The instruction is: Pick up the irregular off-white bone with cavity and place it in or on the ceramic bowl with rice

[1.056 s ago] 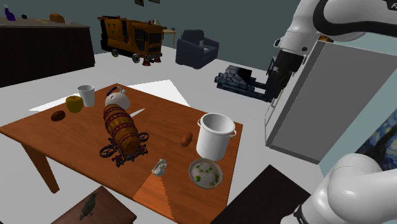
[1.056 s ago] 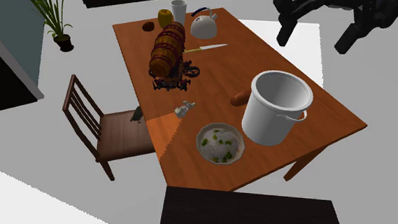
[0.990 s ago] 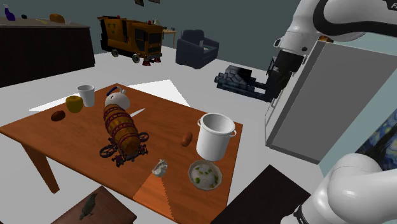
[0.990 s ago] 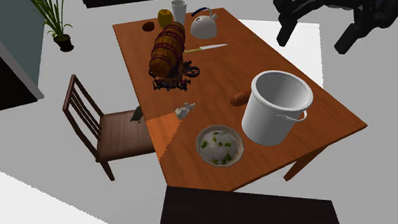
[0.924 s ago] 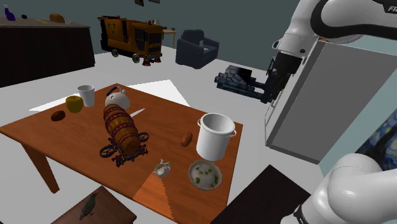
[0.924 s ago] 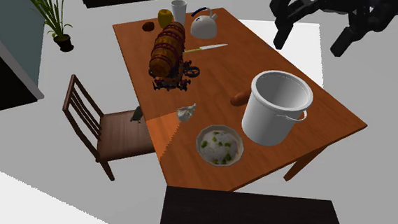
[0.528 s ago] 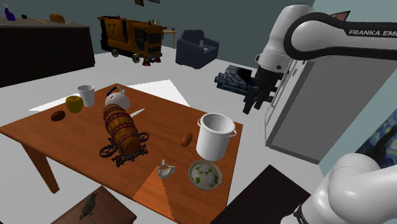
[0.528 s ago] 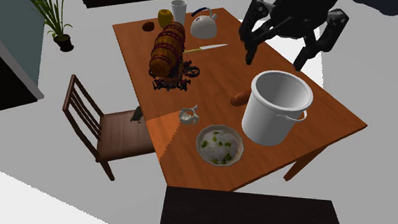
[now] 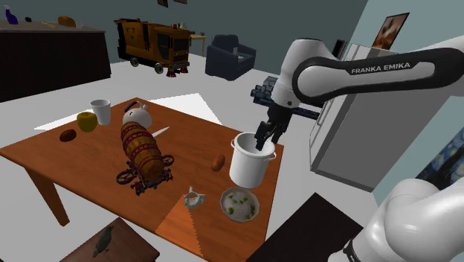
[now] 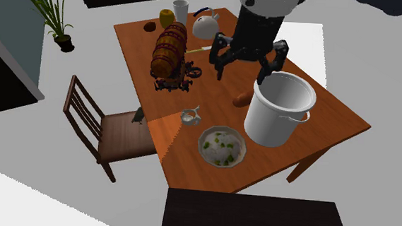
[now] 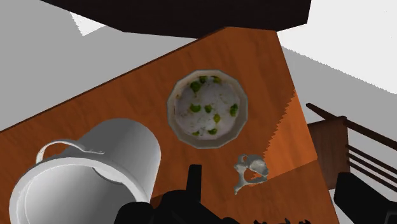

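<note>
The off-white bone (image 9: 195,199) with its cavity lies on the wooden table (image 9: 67,152) near the front edge, just beside the ceramic bowl (image 9: 239,204) of rice with green bits. In the second exterior view the bone (image 10: 189,116) sits up and to the left of the bowl (image 10: 222,146). My gripper (image 10: 241,67) hangs open and empty above the table, beside the rim of the tall white pot (image 10: 281,109). In the wrist view, bone (image 11: 249,172), bowl (image 11: 207,108) and pot (image 11: 95,168) lie below the parted fingers (image 11: 194,183).
A barrel on a cart (image 9: 143,152), a kettle (image 9: 137,114), a knife (image 10: 207,47), a white cup (image 9: 100,111), a yellow object (image 9: 87,121) and a brown lump (image 9: 218,162) share the table. A chair (image 10: 100,128) holding a dark bird stands at the table's side.
The arm has swung from beside the grey cabinet down over the table to the pot's rim, fingers still apart. The bone shifted slightly toward the bowl and tipped over.
</note>
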You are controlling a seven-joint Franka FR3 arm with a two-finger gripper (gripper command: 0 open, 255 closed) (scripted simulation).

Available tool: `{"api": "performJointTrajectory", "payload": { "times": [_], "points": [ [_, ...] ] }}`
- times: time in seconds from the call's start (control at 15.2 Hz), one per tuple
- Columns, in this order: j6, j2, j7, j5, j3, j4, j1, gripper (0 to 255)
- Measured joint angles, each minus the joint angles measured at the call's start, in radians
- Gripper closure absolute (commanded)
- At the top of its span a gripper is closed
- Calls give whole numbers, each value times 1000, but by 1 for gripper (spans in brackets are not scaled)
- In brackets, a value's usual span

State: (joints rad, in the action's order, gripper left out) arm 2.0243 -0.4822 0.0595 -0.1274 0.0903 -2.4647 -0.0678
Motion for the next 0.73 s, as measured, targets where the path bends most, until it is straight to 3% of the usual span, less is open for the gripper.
{"api": "performJointTrajectory", "payload": {
  "times": [0.73],
  "points": [
    [350,382,132,36,93,56,-16,0]
  ]
}}
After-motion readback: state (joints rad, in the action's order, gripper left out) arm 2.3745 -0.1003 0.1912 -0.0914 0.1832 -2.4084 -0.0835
